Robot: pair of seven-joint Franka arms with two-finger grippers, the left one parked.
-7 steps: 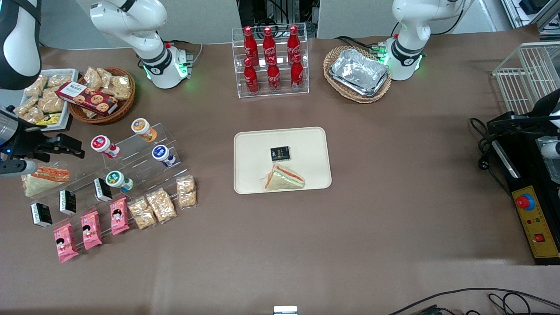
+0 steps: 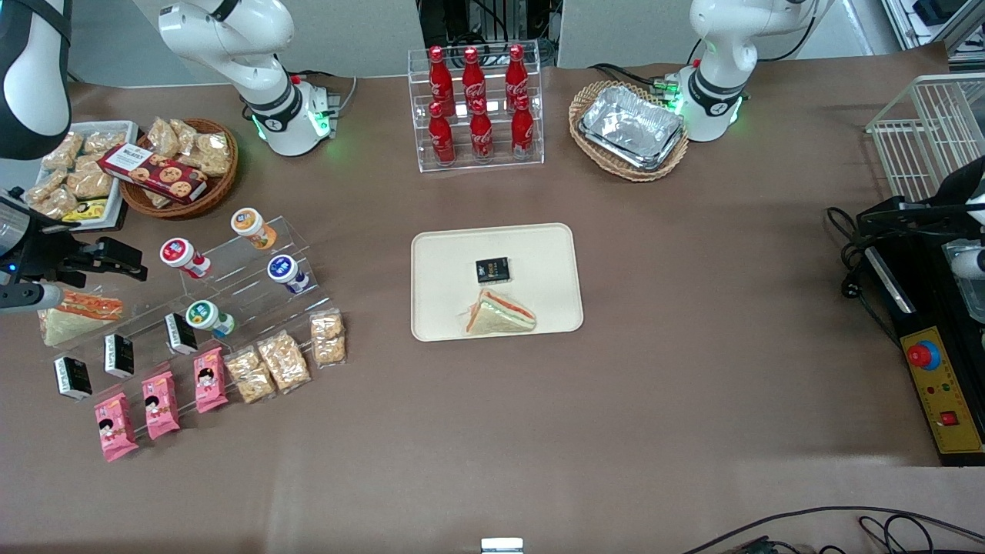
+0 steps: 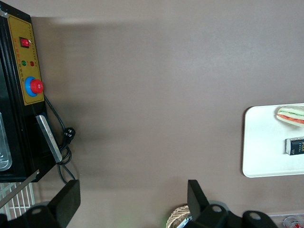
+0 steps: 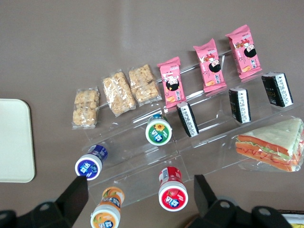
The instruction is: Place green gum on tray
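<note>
Gripper (image 4: pixel 137 199) spread and empty above the rack — we risk nudging the blue-lidded bottle (image 4: pixel 90 165) or black packet (image 4: pixel 188 119) flanking green gum (image 4: pixel 158 131).

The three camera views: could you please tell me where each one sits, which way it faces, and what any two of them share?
Front view: high, facing both arms, looking down on the table; the gripper hangs open near the acrylic rack.
Right wrist view: looks straight down past the gripper at the green gum on the rack.
Left wrist view: looks down at bare table and a control box.
All three share the tray.
</note>
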